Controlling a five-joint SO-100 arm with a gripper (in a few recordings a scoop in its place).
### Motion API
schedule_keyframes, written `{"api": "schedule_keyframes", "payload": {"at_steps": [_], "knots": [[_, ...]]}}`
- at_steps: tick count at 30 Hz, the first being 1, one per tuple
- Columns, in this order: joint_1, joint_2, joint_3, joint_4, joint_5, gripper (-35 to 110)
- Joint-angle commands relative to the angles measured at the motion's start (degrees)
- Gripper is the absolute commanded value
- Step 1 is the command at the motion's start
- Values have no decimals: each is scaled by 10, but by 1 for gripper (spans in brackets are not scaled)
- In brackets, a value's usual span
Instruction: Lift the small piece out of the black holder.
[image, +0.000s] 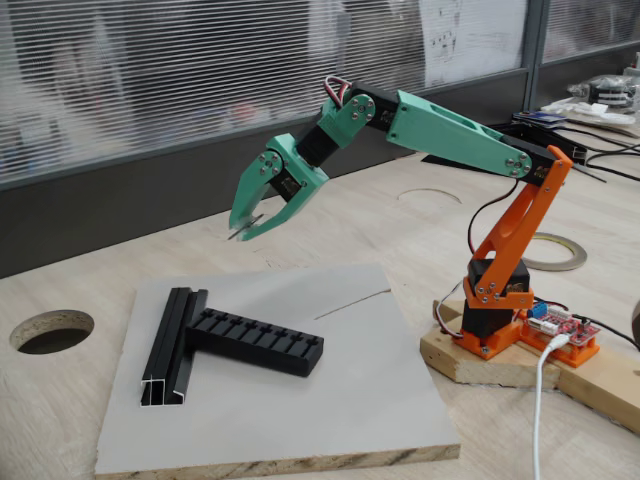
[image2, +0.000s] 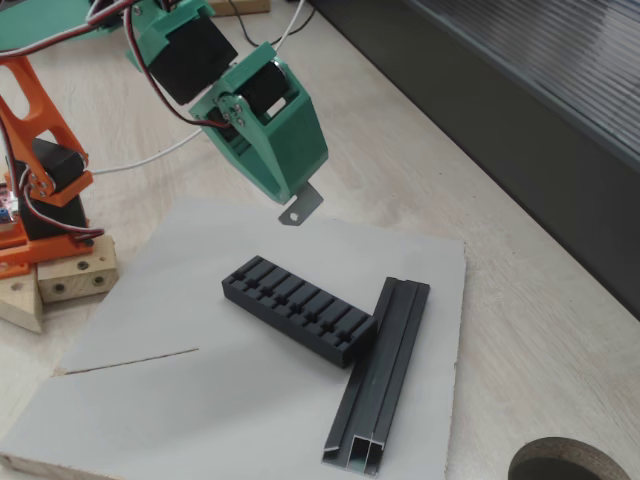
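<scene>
We see the claw (image: 247, 229) raised well above the grey board (image: 330, 400), its fingers closed on the small piece (image2: 300, 207), a flat silvery sliver sticking out at the tips. Below, the black holder (image2: 297, 307) lies on the board, one end touching the grooved rail (image2: 380, 375). A thin slit runs in the board nearby.

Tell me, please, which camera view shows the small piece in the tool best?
The fixed view beside the arm's base: the small piece shows as a flat silvery tab with a hole, hanging from the tool. In the other fixed view it is only a thin sliver between the tips.
</scene>
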Motion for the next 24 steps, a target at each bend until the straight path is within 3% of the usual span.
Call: {"api": "schedule_keyframes", "payload": {"at_steps": [1, 24], "knots": [[0, 25, -11, 4, -54, 4], [0, 25, -18, -3, -62, 4]]}}
